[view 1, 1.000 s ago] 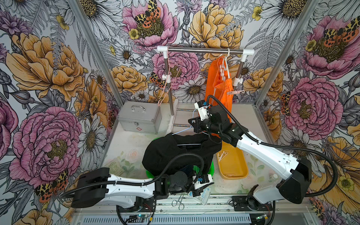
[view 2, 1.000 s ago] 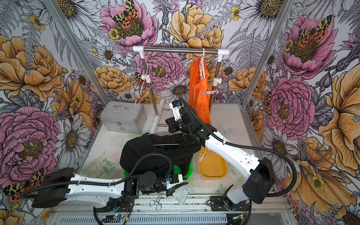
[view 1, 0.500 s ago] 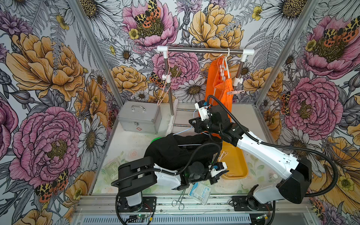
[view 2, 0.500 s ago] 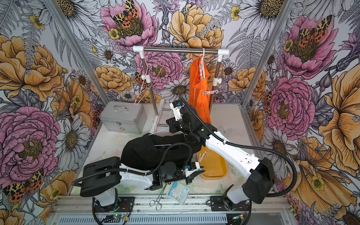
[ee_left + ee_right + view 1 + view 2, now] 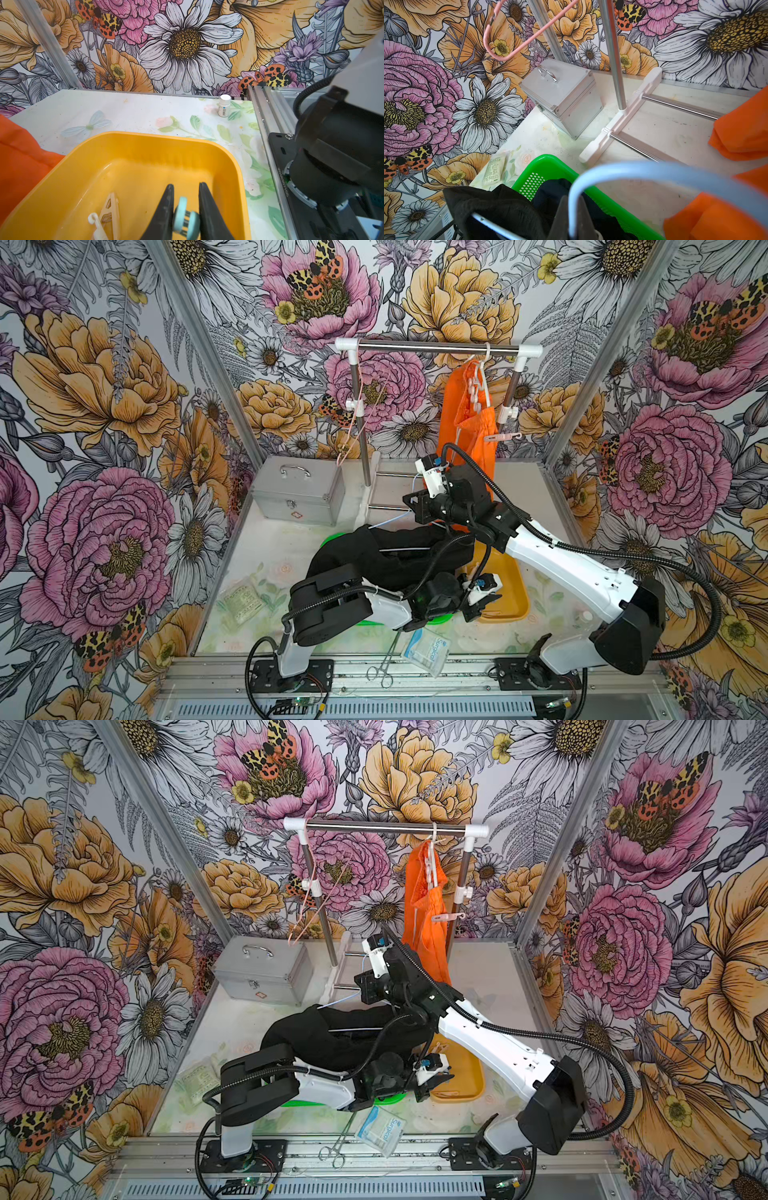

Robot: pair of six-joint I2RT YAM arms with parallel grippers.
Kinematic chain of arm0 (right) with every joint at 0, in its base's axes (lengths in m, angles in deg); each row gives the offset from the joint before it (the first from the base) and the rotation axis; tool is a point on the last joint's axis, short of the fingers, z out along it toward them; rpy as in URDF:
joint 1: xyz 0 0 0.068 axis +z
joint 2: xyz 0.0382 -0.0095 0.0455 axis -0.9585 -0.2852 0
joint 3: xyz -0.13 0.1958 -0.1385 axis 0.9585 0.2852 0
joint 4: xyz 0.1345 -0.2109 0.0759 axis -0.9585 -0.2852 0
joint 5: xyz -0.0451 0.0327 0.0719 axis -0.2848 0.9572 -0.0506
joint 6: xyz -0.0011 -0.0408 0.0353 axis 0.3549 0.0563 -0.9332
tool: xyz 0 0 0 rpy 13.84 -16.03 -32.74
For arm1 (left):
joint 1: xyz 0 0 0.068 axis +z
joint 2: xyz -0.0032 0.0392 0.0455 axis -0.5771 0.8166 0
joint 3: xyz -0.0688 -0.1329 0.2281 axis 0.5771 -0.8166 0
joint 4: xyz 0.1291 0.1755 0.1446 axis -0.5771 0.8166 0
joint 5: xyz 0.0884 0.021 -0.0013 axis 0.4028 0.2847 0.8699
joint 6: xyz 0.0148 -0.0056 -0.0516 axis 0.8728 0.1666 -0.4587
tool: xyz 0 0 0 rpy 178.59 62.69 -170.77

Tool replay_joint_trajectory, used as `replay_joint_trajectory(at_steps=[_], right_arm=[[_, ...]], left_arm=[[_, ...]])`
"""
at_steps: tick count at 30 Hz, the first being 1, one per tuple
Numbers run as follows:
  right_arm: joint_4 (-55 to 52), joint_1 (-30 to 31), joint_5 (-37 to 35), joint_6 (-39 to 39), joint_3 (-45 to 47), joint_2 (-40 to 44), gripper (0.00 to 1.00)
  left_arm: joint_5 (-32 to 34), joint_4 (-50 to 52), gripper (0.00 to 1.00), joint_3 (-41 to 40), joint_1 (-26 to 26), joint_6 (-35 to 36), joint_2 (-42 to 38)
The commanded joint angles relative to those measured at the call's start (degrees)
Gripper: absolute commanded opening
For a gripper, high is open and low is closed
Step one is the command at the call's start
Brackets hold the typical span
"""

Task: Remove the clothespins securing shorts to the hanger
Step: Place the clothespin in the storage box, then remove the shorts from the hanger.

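Black shorts (image 5: 374,551) hang from a pale blue wire hanger (image 5: 654,168) over the green basket (image 5: 550,164). My right gripper (image 5: 572,198) is shut on that hanger's hook and shows in a top view too (image 5: 413,508). My left gripper (image 5: 186,184) hovers over the yellow tray (image 5: 155,135), at the tray's near end in both top views (image 5: 484,601) (image 5: 432,1081). A blurred teal clothespin (image 5: 186,216) sits between its fingers, touching both. A pale wood pin (image 5: 110,207) and a white one (image 5: 95,222) lie in the tray. Orange shorts (image 5: 469,418) hang on the rail with a pale pin (image 5: 503,436) clipped on.
A silver case (image 5: 299,493) stands at the back left beside the rack (image 5: 436,347), which carries an empty pink hanger (image 5: 353,435). Forceps (image 5: 386,664) and a surgical packet (image 5: 428,649) lie at the front edge. A white bottle (image 5: 224,105) stands by the right rail.
My left arm has folded in and swung right, carrying the teal clothespin from the front edge to above the yellow tray. Its jaws have widened a little. The right arm has stayed put.
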Motion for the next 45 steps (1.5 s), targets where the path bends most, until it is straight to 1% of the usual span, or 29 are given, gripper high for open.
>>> replay_joint_trajectory(at_steps=[1, 3, 4, 6, 13, 17, 20, 22, 26, 28, 29, 32, 34, 35, 38, 41, 44, 45], right_arm=[[1.6, -0.4, -0.3, 1.0, 0.1, 2.1, 0.0], [1.6, -0.4, -0.4, 1.1, 0.1, 2.0, 0.0], [1.5, -0.4, -0.5, 1.1, 0.1, 2.0, 0.0], [1.5, -0.5, -0.5, 1.2, 0.1, 2.0, 0.0], [1.5, -0.6, -0.8, 1.2, 0.2, 1.8, 0.0], [1.5, -0.6, -0.9, 1.3, 0.4, 2.0, 0.0], [1.5, -0.7, -1.0, 1.7, 0.4, 2.4, 0.0], [1.5, -0.6, -1.2, 1.9, 0.4, 2.5, 0.0], [1.6, -0.6, -1.9, 2.3, 0.4, 2.6, 0.0], [1.6, -0.6, -1.9, 2.5, 0.2, 2.5, 0.0], [1.6, -0.6, -2.0, 2.6, 0.1, 2.5, 0.0], [1.6, -0.5, -1.8, 2.9, -0.1, 2.7, 0.0], [1.5, -0.5, -1.0, 3.2, 0.0, 3.1, 0.0], [1.5, -0.4, -0.7, 3.5, 0.1, 3.3, 0.0], [1.6, 0.1, -0.2, 4.8, 0.9, 4.3, 0.0], [1.6, 1.0, 0.3, 6.9, 1.9, 5.5, 0.0], [1.6, 1.8, 0.9, 8.3, 2.2, 6.5, 0.0], [1.5, 2.1, 1.1, 8.8, 2.2, 6.8, 0.0]], left_arm=[[-0.9, 2.6, 0.38, 2.7, 1.1, -0.5, 0.5], [-1.2, 3.8, 0.55, 3.5, 1.3, 0.0, 0.5], [-1.5, 4.4, 0.61, 3.5, 1.2, 0.4, 0.1], [-2.0, 5.1, 0.69, 3.2, 1.0, 0.9, -0.8], [-1.1, 9.2, 0.69, -1.0, -3.0, 4.2, -7.5], [1.6, 9.3, 0.67, -6.7, -4.3, 4.0, -16.0], [4.4, 10.2, 0.64, -12.4, -5.3, 4.1, -24.7], [7.3, 14.4, 0.62, -15.3, -7.0, 4.1, -32.1], [14.6, 25.6, 0.61, -17.7, -9.0, 4.9, -46.2], [17.3, 32.3, 0.61, -18.5, -9.4, 4.6, -53.1], [19.8, 35.3, 0.61, -18.8, -9.4, 4.3, -55.9], [24.9, 44.3, 0.62, -19.1, -8.7, 2.4, -64.7], [28.3, 50.3, 0.62, -17.2, -6.8, -0.7, -69.4], [28.6, 53.3, 0.62, -15.6, -5.4, -2.1, -70.9], [24.8, 63.3, 0.62, -8.6, 2.2, -6.1, -73.1], [17.1, 73.2, 0.62, -0.6, 11.2, -8.2, -71.5], [6.0, 81.2, 0.62, 6.4, 21.6, -8.4, -68.0], [1.0, 82.6, 0.62, 7.7, 25.5, -8.1, -66.8]])
